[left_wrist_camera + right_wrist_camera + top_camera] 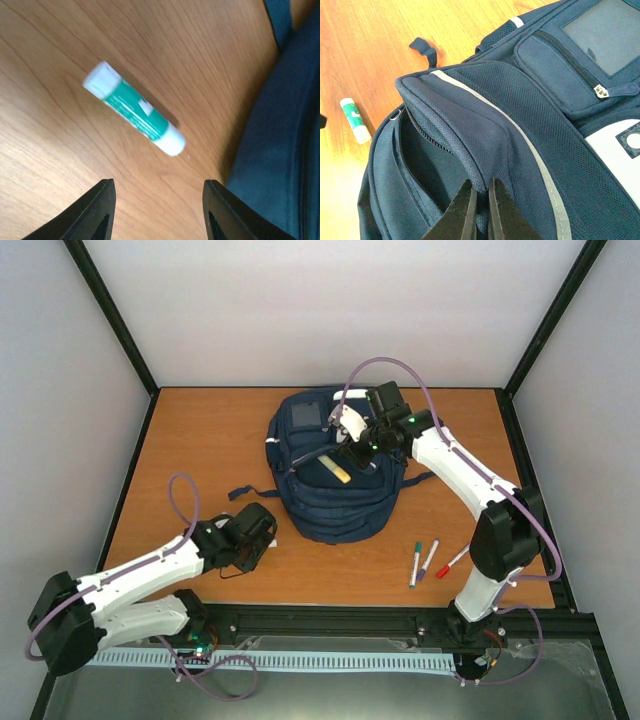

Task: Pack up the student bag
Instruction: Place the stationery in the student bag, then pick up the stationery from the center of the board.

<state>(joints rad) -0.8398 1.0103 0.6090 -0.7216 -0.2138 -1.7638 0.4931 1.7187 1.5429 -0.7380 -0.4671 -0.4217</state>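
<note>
The student bag [335,465], navy with white stripes, lies in the middle of the table. Its main pocket is unzipped and gapes in the right wrist view [427,165]. My right gripper [481,186] is shut on the zipper edge of the pocket flap and holds it up; it shows above the bag in the top view [352,452]. A green and white glue stick [134,116] lies on the wood just left of the bag, also in the right wrist view [355,120]. My left gripper [159,187] is open and empty, a little short of the glue stick.
Three markers, green [415,562], blue [429,558] and red [452,561], lie on the table at the front right. A pale yellow flat item [341,472] lies at the bag's opening. A dark strap [240,493] trails off the bag's left side.
</note>
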